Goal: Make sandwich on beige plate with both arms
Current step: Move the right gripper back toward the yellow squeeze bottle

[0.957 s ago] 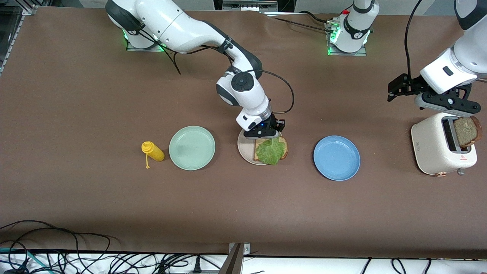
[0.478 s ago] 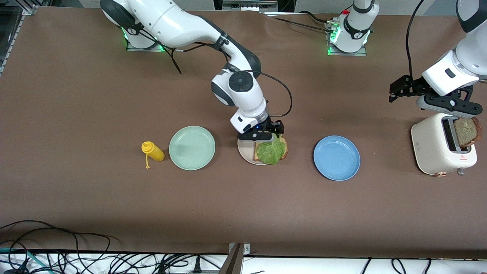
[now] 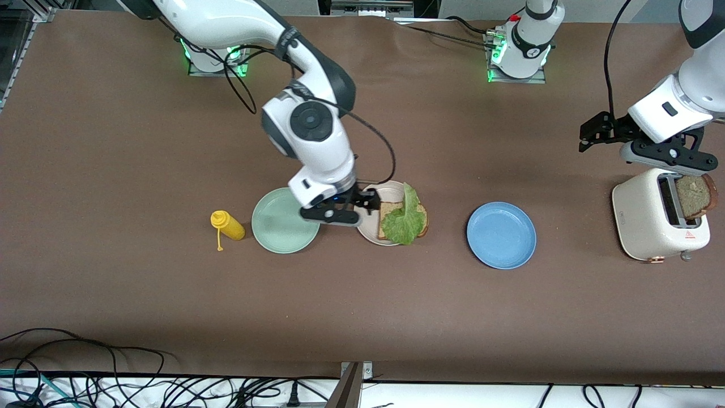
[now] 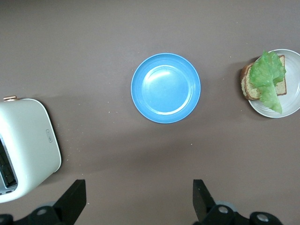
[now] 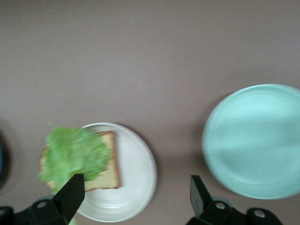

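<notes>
Front view: lettuce (image 3: 403, 222) is left on bread on the beige plate (image 3: 371, 228), so the right gripper (image 3: 346, 211) is spread empty above, while the left gripper (image 3: 651, 148) is held open over the toaster (image 3: 651, 218) for the second slice (image 3: 694, 196).

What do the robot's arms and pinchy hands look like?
Both arms are fat, shiny white tubes with black rings at the joints. A round black cap sits on the right arm. Thin black cables loop along each arm. The left arm has a small dark button mark. The right gripper and left gripper are black, with two flat jaws. Green lights glow at both bases.
</notes>
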Available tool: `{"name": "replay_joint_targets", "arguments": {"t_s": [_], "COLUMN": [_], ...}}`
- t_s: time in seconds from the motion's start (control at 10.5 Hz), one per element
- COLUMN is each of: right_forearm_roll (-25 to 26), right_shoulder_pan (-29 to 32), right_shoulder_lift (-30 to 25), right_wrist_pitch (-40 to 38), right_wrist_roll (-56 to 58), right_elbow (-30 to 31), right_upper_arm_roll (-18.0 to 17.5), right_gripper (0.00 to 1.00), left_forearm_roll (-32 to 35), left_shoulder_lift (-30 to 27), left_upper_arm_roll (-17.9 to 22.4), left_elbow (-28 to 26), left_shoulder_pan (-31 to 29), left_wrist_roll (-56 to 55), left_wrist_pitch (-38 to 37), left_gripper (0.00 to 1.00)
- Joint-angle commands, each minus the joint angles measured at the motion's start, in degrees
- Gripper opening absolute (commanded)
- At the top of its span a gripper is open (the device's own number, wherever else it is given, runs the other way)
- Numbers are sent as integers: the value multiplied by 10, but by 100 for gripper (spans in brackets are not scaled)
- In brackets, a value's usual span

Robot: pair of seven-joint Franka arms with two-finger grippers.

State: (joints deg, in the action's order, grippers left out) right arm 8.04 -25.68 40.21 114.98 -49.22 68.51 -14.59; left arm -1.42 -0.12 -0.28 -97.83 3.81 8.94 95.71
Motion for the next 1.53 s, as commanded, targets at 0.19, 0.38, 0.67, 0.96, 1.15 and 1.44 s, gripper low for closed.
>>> {"name": "replay_joint_targets", "arguments": {"t_s": [0.19, 0.38, 0.67, 0.96, 1.15, 1.44], "right_forearm_roll": [-50, -50, -48, -62, -78, -139], "right_shoulder_pan": [105, 107, 109, 111, 112, 114], "right_shoulder_lift": [-81, -103, -137, -191, -227, -274], "right_wrist_pitch": [-112, -150, -193, -172, -144, -74], "right_wrist_roll": [153, 182, 281, 422, 535, 704], "right_elbow": [17, 21, 49, 128, 187, 274], "right_upper_arm_roll": [5, 41, 97, 164, 205, 238], "right_gripper": [100, 100, 100, 100, 100, 100], "left_forearm_roll": [-7, -7, -7, -7, -7, -7], "left_shoulder_lift": [-1, -1, -1, -2, -2, -2], "left_upper_arm_roll": [0, 0, 0, -1, -2, -2], "left_elbow": [4, 4, 5, 5, 5, 5], "left_shoulder_pan": [3, 3, 3, 4, 5, 6], "left_wrist_roll": [-7, -7, -7, -7, -7, -8], "left_wrist_pitch": [-5, -5, -5, -5, -5, -5], "left_gripper": [100, 100, 100, 100, 100, 100]}}
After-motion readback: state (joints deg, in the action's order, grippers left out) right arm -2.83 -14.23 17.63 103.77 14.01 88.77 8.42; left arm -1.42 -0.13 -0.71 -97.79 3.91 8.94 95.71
